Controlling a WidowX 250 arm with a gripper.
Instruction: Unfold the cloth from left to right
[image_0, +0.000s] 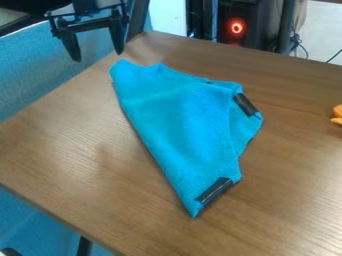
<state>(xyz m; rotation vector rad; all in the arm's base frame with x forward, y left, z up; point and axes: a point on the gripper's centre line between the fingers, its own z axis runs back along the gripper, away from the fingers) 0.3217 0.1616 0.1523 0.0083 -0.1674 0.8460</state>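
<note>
black two-finger gripper (98, 56) spread apart, empty; bright blue fabric cloth (177, 115) likely light, floppy; pinch top layer at left corner (123, 71)

The brown, wood-grained worktop (60, 145) is marked by soft patches of glare. Its middle is covered by a blue cloth (177, 120), laid partly folded and creased, with a point turned towards the near side. Two black strips are borne by the cloth, one (245, 105) at its right side, one (215, 190) near that point. At the right edge of the view, part of an orange thing (338, 114) is seen, set well apart from the cloth.
</note>
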